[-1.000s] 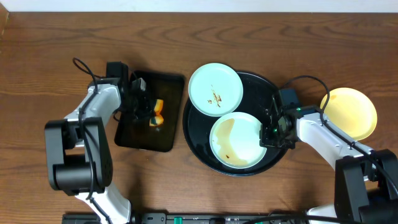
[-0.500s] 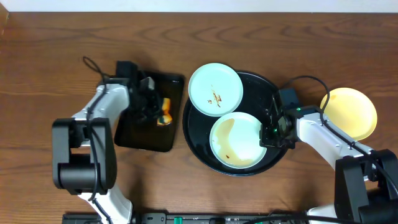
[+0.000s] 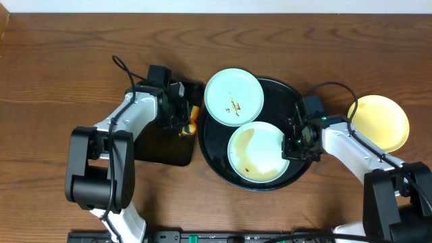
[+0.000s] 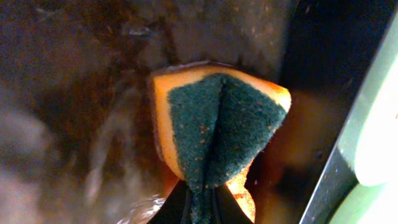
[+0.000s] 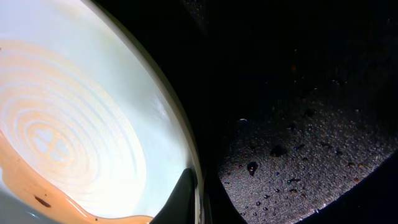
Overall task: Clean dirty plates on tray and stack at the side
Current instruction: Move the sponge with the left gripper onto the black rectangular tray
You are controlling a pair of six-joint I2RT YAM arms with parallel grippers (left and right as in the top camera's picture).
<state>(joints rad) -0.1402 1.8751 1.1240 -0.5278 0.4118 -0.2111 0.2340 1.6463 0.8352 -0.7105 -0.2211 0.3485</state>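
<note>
The round black tray (image 3: 291, 94) holds two pale mint-white plates. The upper plate (image 3: 233, 96) has small brown smears and overhangs the tray's rim. The lower plate (image 3: 257, 152) carries a ring of brown sauce and fills the left of the right wrist view (image 5: 81, 118). My right gripper (image 3: 293, 143) is shut on the lower plate's right rim, one finger (image 5: 180, 199) lying over the edge. The pale yellow plate (image 3: 379, 121) lies on the bare wood at the right. My left gripper (image 3: 186, 121) is shut on an orange sponge with a green scouring face (image 4: 217, 130), at the rectangular tray's right edge beside the upper plate.
A smaller rectangular black tray (image 3: 160, 145), wet and smeared, lies left of the round tray. The round tray's floor (image 5: 311, 149) is speckled with crumbs and drops. Cables trail from both arms. Brown wood tabletop (image 3: 54, 61) surrounds everything.
My left gripper has carried the sponge to the right, from the middle of the rectangular tray to its right edge near the upper plate. The right arm and plates have not moved.
</note>
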